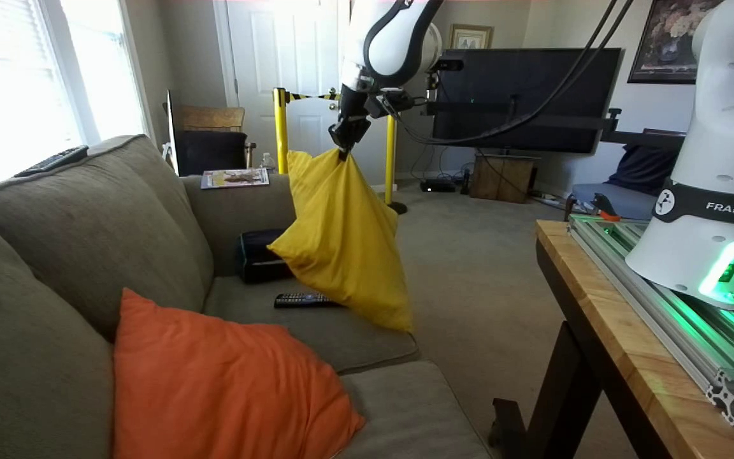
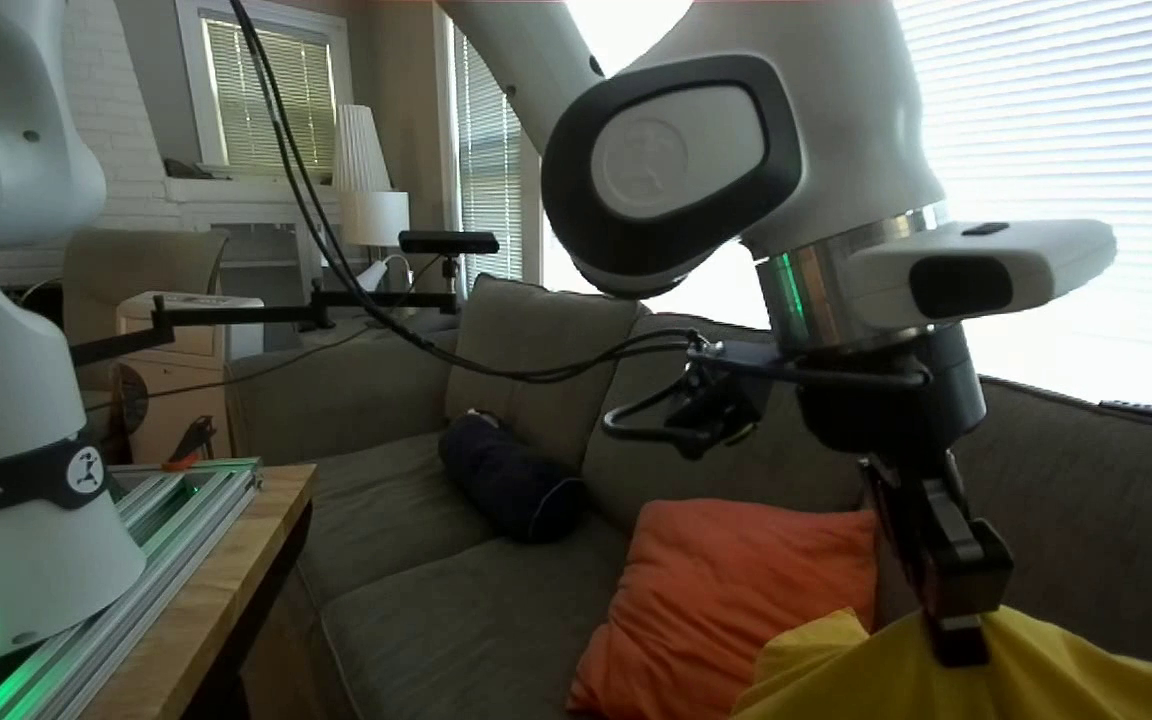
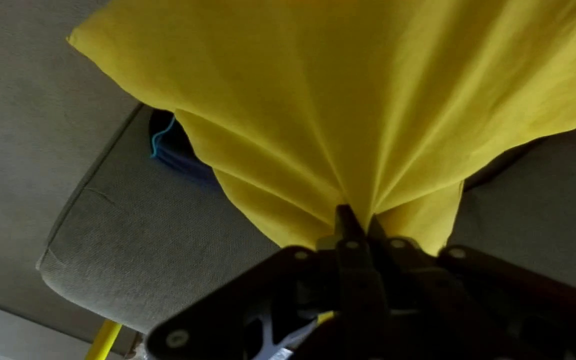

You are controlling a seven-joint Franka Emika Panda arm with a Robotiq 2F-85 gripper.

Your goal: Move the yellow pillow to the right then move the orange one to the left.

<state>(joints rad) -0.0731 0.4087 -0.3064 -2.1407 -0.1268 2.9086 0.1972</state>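
The yellow pillow (image 1: pixel 348 242) hangs by its upper edge from my gripper (image 1: pixel 343 152), over the far sofa seat. Its fabric bunches into folds at the pinch. In the wrist view, the yellow pillow (image 3: pixel 318 100) fans out from the nearly meeting fingertips of my gripper (image 3: pixel 360 220). Whether its lowest corner touches the seat's front edge, I cannot tell. The orange one (image 1: pixel 220 382), a soft squarish pillow, lies against the backrest on the near seat. In an exterior view the orange one (image 2: pixel 736 590) shows behind the yellow pillow (image 2: pixel 1066 685), partly covered by it.
On the far seat a remote (image 1: pixel 303 299) lies partly behind the yellow pillow, with a dark bag (image 1: pixel 262 255) by the armrest. A dark bolster (image 2: pixel 511 475) rests at the sofa's opposite part. The wooden table (image 1: pixel 660 376) bearing the arm's base faces the sofa.
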